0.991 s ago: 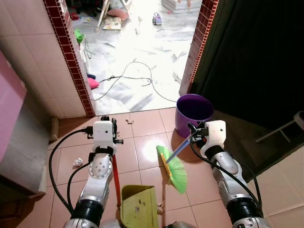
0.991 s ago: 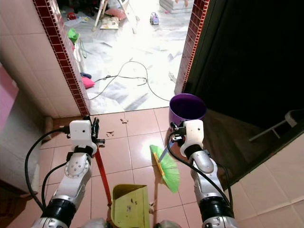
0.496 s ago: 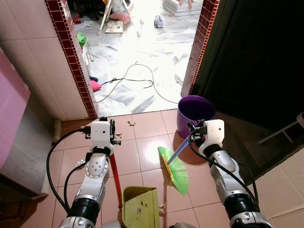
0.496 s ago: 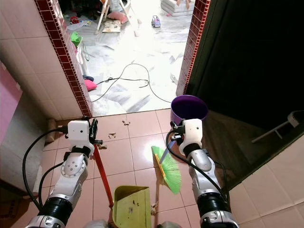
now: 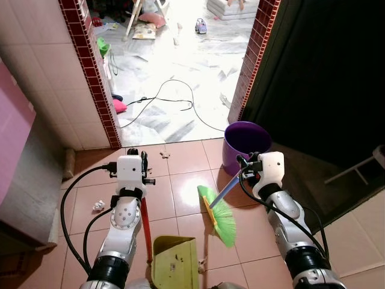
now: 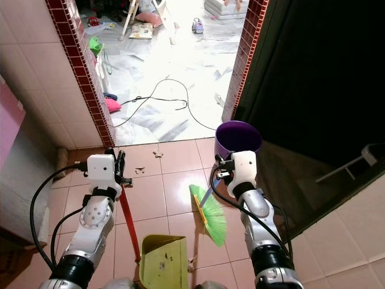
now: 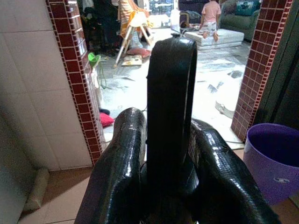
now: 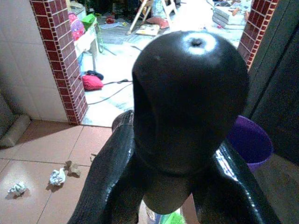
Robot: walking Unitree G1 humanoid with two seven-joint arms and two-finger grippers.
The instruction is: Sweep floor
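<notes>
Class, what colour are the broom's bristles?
Bright green bristles, seen best in the left eye view.

Both arms forward, left gripper and right gripper clenched (fingers wrapped).

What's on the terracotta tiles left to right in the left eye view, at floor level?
Crumpled paper scrap → red dustpan handle held by the left gripper → green broom head, its blue handle in the right gripper → purple bucket.

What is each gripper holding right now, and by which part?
Left gripper: dustpan by its handle top. Right gripper: broom by its handle's end.
</notes>
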